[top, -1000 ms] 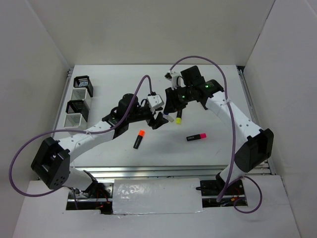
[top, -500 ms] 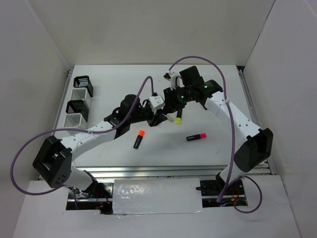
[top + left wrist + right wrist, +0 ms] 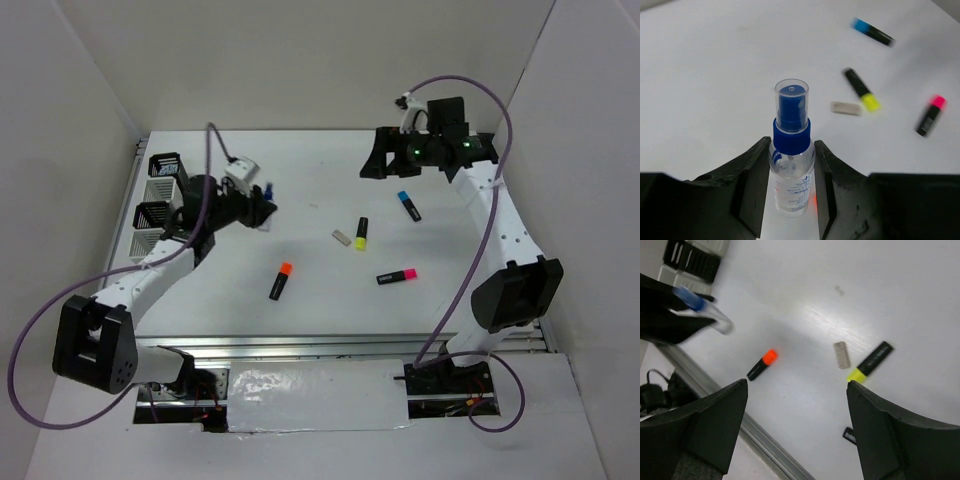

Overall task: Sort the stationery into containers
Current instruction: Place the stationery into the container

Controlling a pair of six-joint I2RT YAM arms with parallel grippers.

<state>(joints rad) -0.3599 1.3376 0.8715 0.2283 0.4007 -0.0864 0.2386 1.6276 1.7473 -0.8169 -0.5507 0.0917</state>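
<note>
The white worktop [image 3: 310,165] carries everything. The left tool [image 3: 262,205] is clenched on a small clear spray bottle with a blue pump and a clear cap [image 3: 791,165], which stands upright between its black fingers [image 3: 756,172]. The right tool [image 3: 796,386] is released, jaws wide apart with nothing between them, above the far side of the worktop.

Behind the left tool, beside its arm, a row of four small square open-topped cups [image 3: 157,215], alternating black mesh and white slatted, runs along the worktop's edge.

Between the two tools lie four short black-bodied highlighters. The blue-capped one [image 3: 408,206] is nearest the right tool. The yellow-capped one [image 3: 361,233] lies further from it. The pink-capped one [image 3: 397,275] is nearer the arm bases. The orange-capped one [image 3: 281,281] lies closest to the left tool.

A tiny beige eraser [image 3: 343,237] sits just beside the yellow-capped highlighter, on the side facing the left tool, apart from it.
</note>
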